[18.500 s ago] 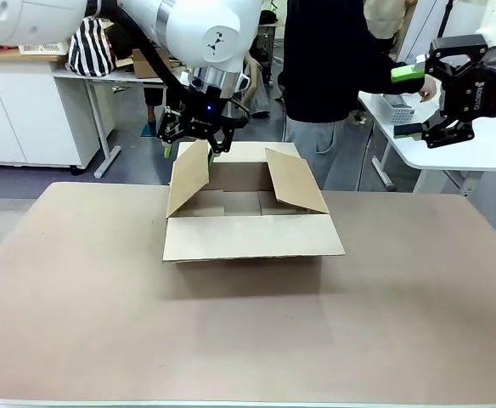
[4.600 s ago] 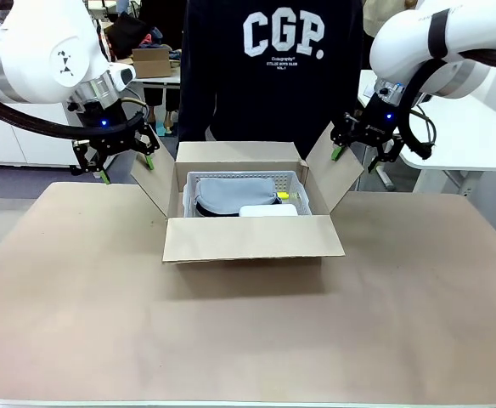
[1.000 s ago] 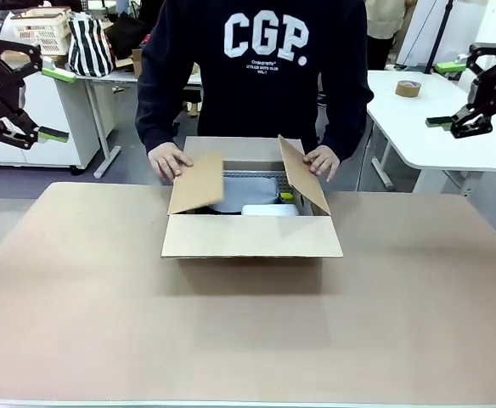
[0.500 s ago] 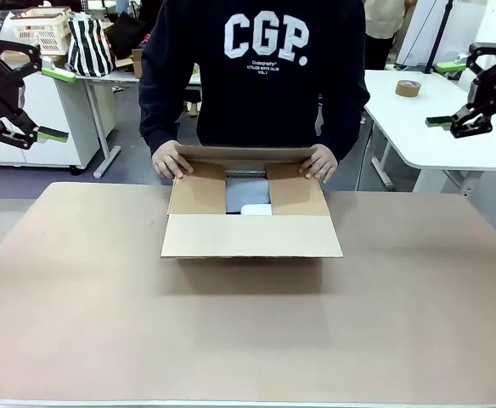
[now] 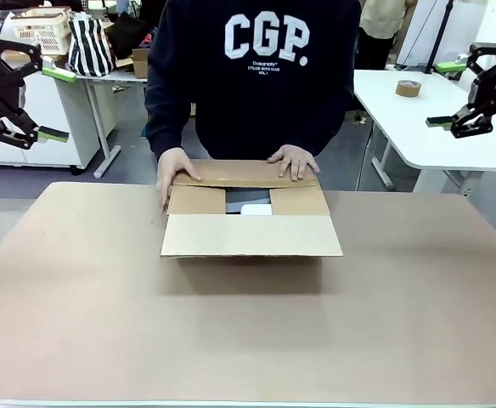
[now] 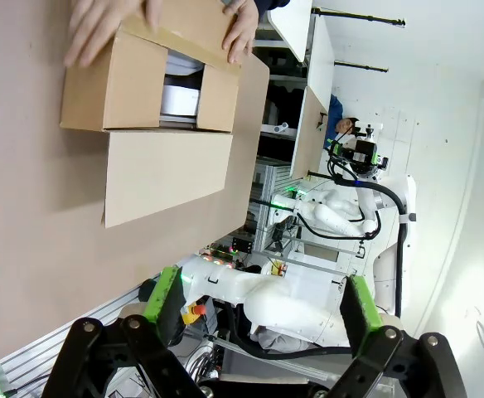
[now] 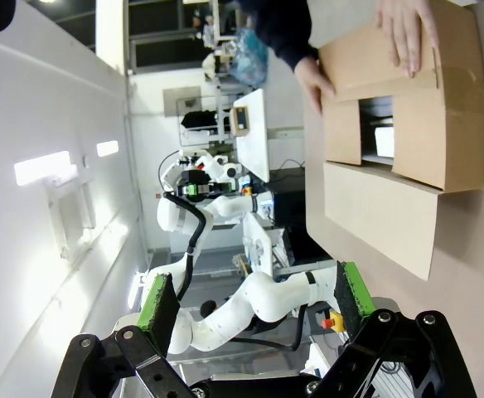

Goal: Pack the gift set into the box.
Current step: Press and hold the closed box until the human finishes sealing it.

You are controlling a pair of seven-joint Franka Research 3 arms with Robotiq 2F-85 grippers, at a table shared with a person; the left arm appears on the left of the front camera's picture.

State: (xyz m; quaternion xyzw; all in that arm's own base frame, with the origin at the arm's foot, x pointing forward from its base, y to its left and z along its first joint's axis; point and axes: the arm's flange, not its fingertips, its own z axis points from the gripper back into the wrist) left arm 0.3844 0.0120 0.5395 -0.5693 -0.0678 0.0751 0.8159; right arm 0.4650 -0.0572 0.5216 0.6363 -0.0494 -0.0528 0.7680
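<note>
1. Fingers: left gripper [image 5: 55,104] is spread wide and holds nothing, raised off the table's far-left corner. The right gripper [image 5: 442,95] is likewise spread and empty, raised off the far-right corner. Both are well apart from the box.
2. The box [image 5: 248,236] sits on the table [image 5: 401,323] at the middle of the far edge.
3. The gift set is inside the box. The white piece [image 5: 255,208] and a bit of the grey piece [image 5: 246,195] show through the gap between the two side flaps, which are folded in.
4. The person's hands press the far flap down over the side flaps, one hand [image 5: 176,170] at a far corner of the box and the other hand [image 5: 295,160] on the flap's top.
5. The near flap juts outward, not yet folded.
6. Step in hand, as a judgement: packing is done and closing is under way, done by the person.
7. The next move likely calls for bringing the near flap up and over. A tape roll [image 5: 408,87] lies on the white side table for sealing.
</note>
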